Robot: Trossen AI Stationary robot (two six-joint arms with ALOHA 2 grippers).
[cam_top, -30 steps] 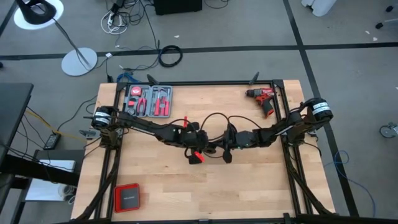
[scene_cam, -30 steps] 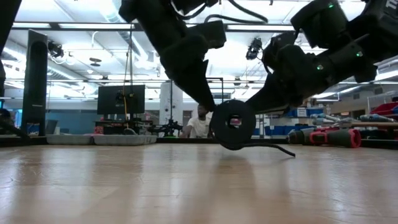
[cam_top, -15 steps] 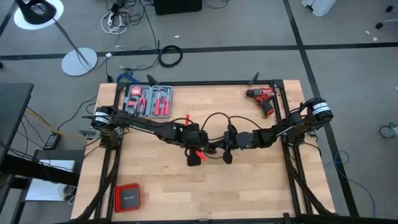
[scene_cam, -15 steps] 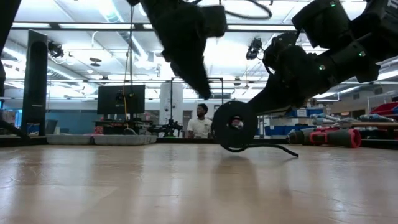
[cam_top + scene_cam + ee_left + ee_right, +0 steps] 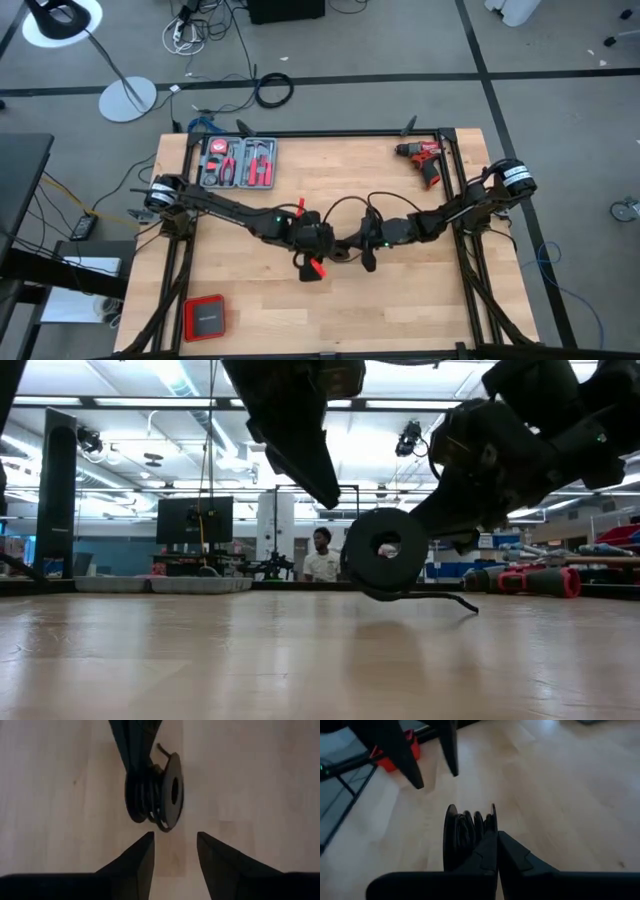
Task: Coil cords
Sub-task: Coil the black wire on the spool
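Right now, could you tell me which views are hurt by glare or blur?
Low view: bright ceiling lights behind leave both arms and the spool as dark silhouettes. Left wrist view: the fingers are dark, soft-edged. Right wrist view: the spool is shadowed.

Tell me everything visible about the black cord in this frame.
The cord is thin, black and rubbery-looking, wound in several turns on a small black spool with round flanges and a centre hole. The spool is held up in the air near the table's middle. A loose tail trails onto the wood. The right claw is shut on the spool's flange; the left claw hangs open close by, not touching.
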